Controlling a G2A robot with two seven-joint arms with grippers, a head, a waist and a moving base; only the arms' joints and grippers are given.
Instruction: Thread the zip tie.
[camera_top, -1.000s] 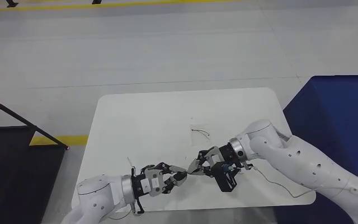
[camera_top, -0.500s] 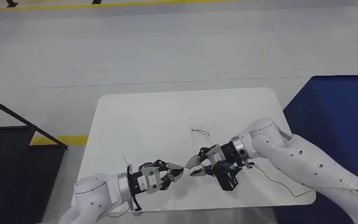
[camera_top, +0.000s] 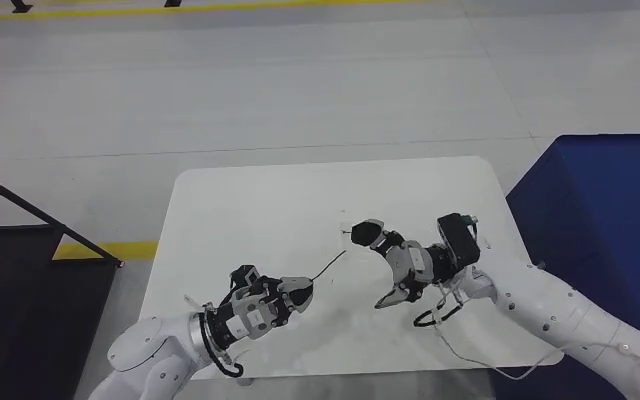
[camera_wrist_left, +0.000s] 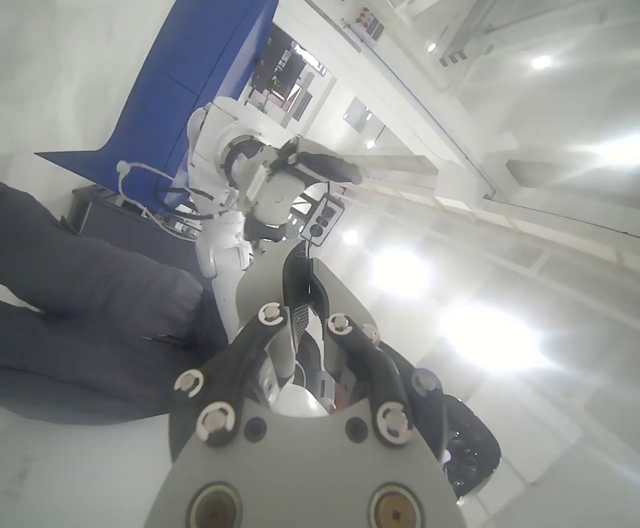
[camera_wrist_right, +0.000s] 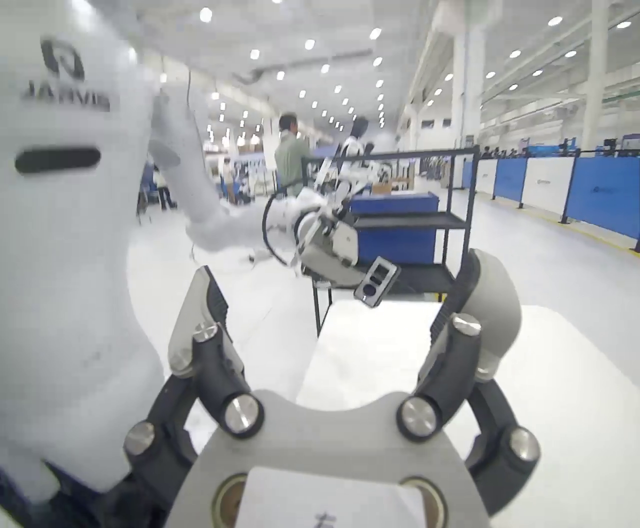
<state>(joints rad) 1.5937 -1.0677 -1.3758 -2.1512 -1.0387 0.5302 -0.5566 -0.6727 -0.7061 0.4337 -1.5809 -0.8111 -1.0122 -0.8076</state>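
A thin black zip tie (camera_top: 328, 265) sticks out over the white table (camera_top: 250, 200), slanting up from my left gripper (camera_top: 300, 292), which is shut on its near end. In the left wrist view the left gripper (camera_wrist_left: 300, 272) has its fingertips pressed together. My right gripper (camera_top: 378, 265) stands just right of the tie's free end, open wide, one finger toward the table's middle and one toward the front. In the right wrist view the right gripper (camera_wrist_right: 345, 295) has nothing between its fingers. It faces the left arm's gripper (camera_wrist_right: 325, 250) farther off.
A blue barrier (camera_top: 590, 200) stands close at the table's right side. A black frame (camera_top: 40, 300) sits off the left edge. A dark cable loop (camera_top: 440, 318) hangs under the right wrist near the front edge.
The two grippers were tip to tip near the front edge. My right gripper has opened wide and turned away to the right. My left gripper has drawn back left, still holding the zip tie.
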